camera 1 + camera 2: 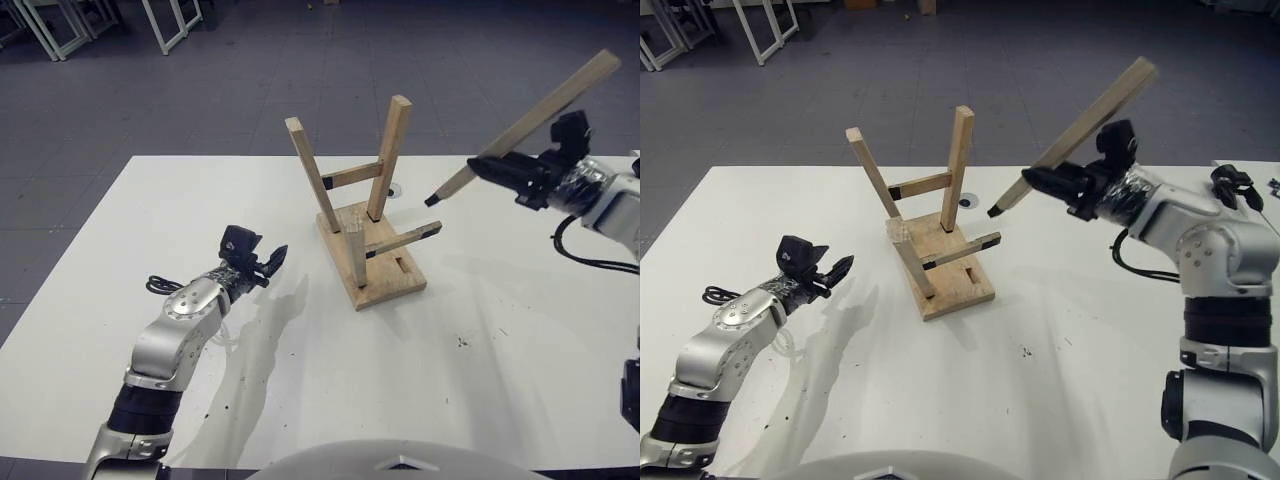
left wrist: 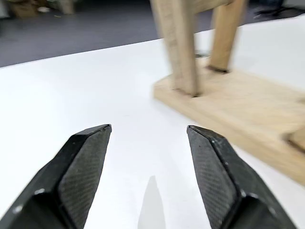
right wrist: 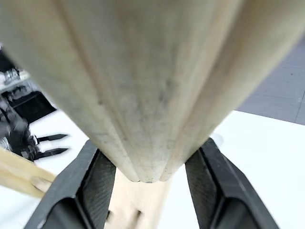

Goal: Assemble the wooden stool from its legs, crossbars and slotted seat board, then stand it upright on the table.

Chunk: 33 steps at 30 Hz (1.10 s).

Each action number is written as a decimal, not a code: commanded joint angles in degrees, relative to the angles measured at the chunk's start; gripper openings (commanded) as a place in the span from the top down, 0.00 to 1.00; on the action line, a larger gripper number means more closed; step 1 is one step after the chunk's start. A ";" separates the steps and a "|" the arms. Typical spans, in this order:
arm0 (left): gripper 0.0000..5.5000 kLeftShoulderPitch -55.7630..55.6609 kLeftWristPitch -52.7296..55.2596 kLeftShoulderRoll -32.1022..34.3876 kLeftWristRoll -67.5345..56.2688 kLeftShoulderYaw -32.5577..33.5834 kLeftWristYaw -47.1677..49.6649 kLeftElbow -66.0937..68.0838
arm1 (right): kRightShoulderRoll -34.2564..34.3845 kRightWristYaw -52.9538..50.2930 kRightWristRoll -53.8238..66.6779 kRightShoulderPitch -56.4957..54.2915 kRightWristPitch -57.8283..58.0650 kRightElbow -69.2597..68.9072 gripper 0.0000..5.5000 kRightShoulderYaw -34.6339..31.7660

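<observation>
Right claw (image 1: 497,168): clamped on a raised leg (image 1: 560,98).
Left claw (image 1: 268,262): held apart, low over the counter (image 1: 500,380).
Seat board (image 1: 388,282): laid flat, three legs (image 1: 390,155) fitted.

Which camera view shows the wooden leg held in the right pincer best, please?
The right eye view: the leg shows full length, tilted, gripped near its dark-tipped lower end by the right pincer. The left eye view shows the same nearer its edge; the right wrist view gives a close, partial look between the fingers.
</observation>
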 commanded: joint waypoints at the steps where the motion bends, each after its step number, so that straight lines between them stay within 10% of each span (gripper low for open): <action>1: 0.47 -2.14 -0.07 -3.18 3.91 -0.74 1.17 2.06 | 0.95 3.23 -7.88 3.83 -3.88 0.32 0.63 5.31; 16: 0.47 -2.05 1.18 -4.98 6.93 6.19 -0.33 3.80 | 10.10 4.63 -8.57 16.49 2.38 -16.04 0.63 10.46; 33: 0.47 -0.22 1.40 -5.68 9.10 7.86 -3.11 3.44 | 16.68 5.66 -13.40 6.65 0.24 -11.27 0.63 15.02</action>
